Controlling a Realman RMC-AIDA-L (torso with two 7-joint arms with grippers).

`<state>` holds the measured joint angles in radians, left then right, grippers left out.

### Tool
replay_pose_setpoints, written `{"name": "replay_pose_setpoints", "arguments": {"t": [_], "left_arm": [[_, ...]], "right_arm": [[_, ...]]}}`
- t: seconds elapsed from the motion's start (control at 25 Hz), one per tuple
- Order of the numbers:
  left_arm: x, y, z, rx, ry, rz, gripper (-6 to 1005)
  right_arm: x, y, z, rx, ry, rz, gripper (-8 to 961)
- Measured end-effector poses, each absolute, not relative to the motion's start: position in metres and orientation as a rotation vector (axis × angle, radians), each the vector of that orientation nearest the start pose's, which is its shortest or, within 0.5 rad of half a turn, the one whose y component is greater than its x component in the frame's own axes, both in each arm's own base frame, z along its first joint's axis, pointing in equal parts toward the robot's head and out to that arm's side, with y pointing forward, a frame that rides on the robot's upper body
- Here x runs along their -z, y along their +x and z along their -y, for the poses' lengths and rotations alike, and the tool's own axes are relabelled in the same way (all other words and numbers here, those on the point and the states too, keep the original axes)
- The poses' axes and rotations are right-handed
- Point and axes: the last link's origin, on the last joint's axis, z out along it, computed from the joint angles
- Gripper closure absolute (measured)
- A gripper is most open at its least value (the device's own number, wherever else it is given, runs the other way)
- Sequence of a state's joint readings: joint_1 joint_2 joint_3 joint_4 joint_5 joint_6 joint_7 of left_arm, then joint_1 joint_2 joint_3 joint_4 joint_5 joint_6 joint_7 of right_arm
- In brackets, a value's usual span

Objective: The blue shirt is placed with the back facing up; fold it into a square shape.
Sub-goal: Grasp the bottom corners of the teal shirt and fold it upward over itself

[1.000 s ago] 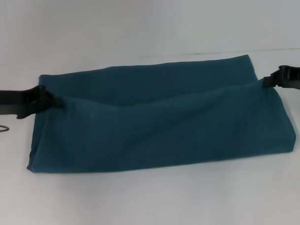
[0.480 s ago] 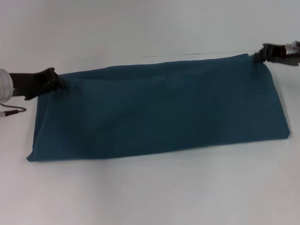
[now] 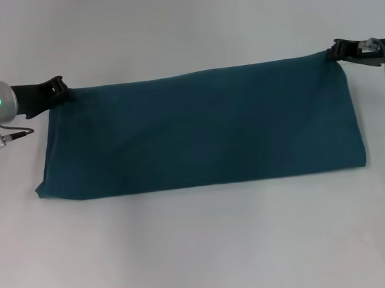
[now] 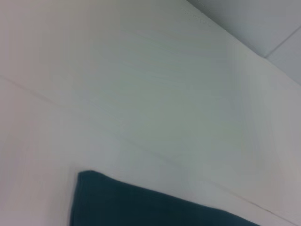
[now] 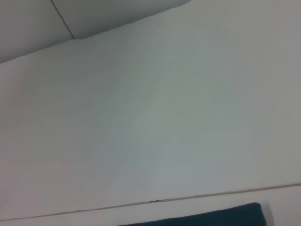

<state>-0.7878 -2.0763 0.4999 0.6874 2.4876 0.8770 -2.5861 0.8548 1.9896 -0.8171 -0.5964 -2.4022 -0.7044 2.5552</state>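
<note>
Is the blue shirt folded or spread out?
Folded: the blue shirt forms a long band, no sleeves showing; both grippers sit at its far corners.

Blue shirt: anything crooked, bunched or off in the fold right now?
Nothing stands out. The blue shirt forms a wide band, its far edge held up off the white table, with no bunching. The left gripper and right gripper sit at its far corners, and the far edge runs taut between them.
</note>
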Motion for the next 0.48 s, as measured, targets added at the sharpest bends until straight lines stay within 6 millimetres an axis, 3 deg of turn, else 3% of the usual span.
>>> {"name": "replay_pose_setpoints", "arguments": {"t": [0.24,0.48], "left_arm": [[-0.040,-0.274,-0.453,0.523,-1.687,1.626,982],[-0.044,-0.271,-0.457,0.547,-1.670,1.613,982]], "right_arm": [[-0.035,0.240,-0.488,-0.336,-1.847,-1.315,923],[-0.040,0.241,-0.491,-0.356,-1.810,-1.319,922]]}}
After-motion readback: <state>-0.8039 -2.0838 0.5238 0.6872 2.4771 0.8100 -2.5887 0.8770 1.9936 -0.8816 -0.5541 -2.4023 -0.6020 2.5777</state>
